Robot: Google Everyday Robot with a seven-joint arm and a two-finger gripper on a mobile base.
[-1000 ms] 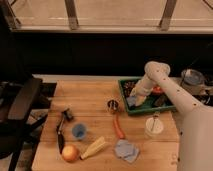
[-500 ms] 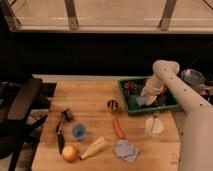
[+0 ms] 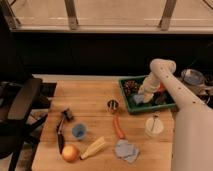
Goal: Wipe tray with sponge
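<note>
The green tray (image 3: 150,109) stands at the right back of the wooden table, with dark and red items at its far side. My gripper (image 3: 142,96) is down inside the tray, near its left middle, on the end of the white arm that reaches in from the right. A pale bluish patch (image 3: 138,99) shows under the gripper, low against the tray floor; it may be the sponge, but the gripper hides most of it.
On the table are a metal cup (image 3: 113,105), a carrot (image 3: 118,127), a blue cloth (image 3: 126,150), a blue cup (image 3: 78,131), an onion (image 3: 70,152), a yellow corn cob (image 3: 94,147), a black tool (image 3: 61,129) and a white cup (image 3: 153,126). A chair (image 3: 20,100) stands at the left.
The gripper has slid right across the tray floor, then a little back to the left. Nothing else on the table has moved.
</note>
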